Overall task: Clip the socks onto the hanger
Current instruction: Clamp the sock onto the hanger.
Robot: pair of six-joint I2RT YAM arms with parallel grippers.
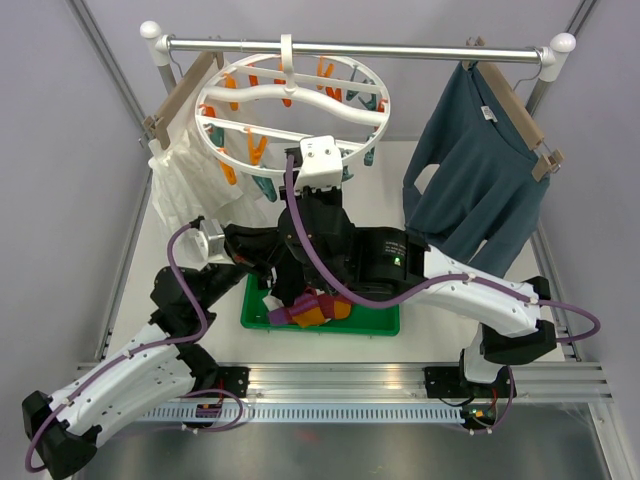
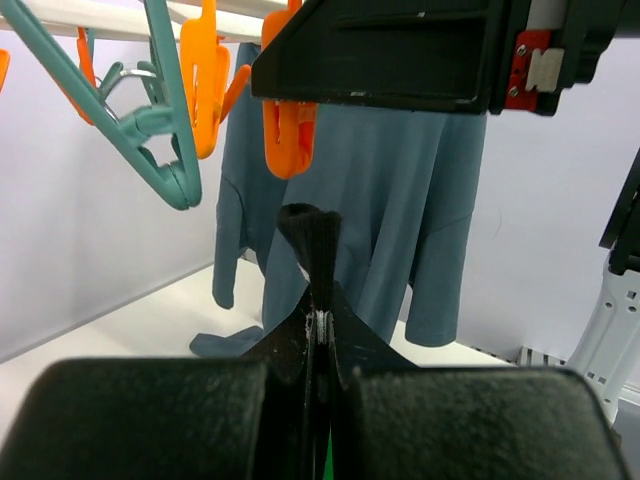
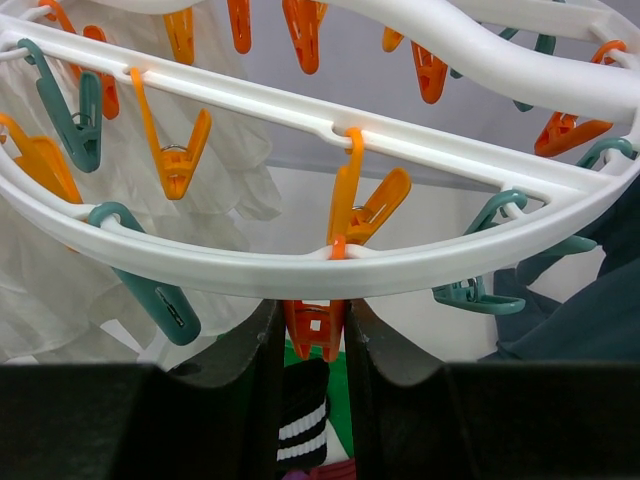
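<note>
**Sock meets clip.** The left claw [image 2: 318, 318], pressed together at the lower centre of its wrist view, pinches a black sock [image 2: 310, 240]. The cuff stands upright out of the tips, its long axis running straight up the frame.

Directly above, and by the look of it just clear of the cuff, hangs an orange clip [image 2: 288, 140]. It belongs to the hanger [image 1: 290, 100], the white ring hung from the rail [image 1: 400, 48] at the upper centre of the overhead view.

The right claw [image 3: 314, 335] reaches up from below the ring and pinches that clip between its fingers at the bottom centre of its own view. There the sock shows white stripes beneath the clip. Whether the clip's mouth is squeezed open cannot be told.

The left arm carries the sock, so the coming move looks like a short lift straight up to seat the cuff in the clip. It may need a slight nudge toward the left of the frame, since the clip hangs a touch left of the cuff.

More socks [image 1: 310, 312] lie in the green tray [image 1: 385, 325] on the desk [image 1: 390, 195], lower centre.
</note>
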